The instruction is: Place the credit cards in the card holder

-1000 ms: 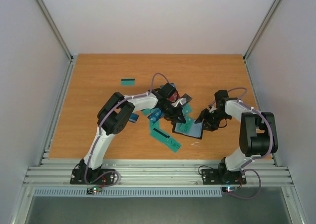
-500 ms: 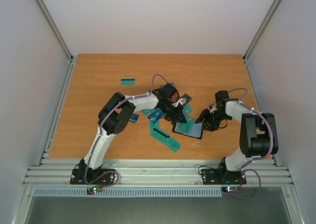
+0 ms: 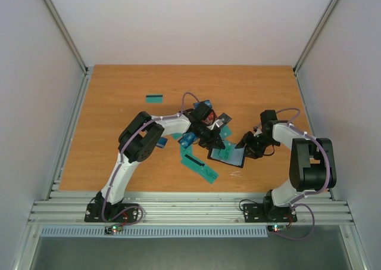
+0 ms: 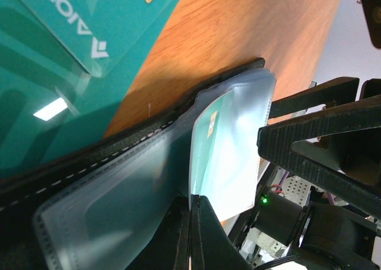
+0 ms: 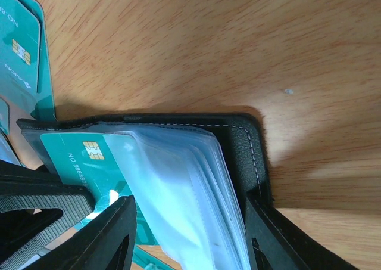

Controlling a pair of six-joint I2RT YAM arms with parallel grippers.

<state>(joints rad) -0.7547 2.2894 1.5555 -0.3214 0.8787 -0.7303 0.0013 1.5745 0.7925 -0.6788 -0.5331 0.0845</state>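
Note:
The black card holder (image 3: 227, 155) lies open at mid-table, its clear sleeves (image 5: 196, 180) fanned up. My left gripper (image 3: 215, 143) is shut on a teal credit card (image 5: 68, 152). The card's far end, but not its chip, sits under a clear sleeve (image 4: 229, 145). In the left wrist view the gripper (image 4: 191, 205) pinches the card's near edge. My right gripper (image 3: 243, 146) is at the holder's right side. Its jaws (image 5: 190, 198) straddle the sleeve stack and the black cover (image 5: 241, 142), half open. More teal credit cards (image 3: 199, 165) lie just left of the holder.
A teal card with a black stripe (image 3: 155, 98) lies alone at the back left. Blue cards (image 3: 186, 140) and other cards (image 3: 223, 126) lie under and around the left wrist. The table's raised metal rail (image 3: 190, 207) runs along the near edge.
The left wrist has shifted very slightly; the card holder and the right arm stand as before.

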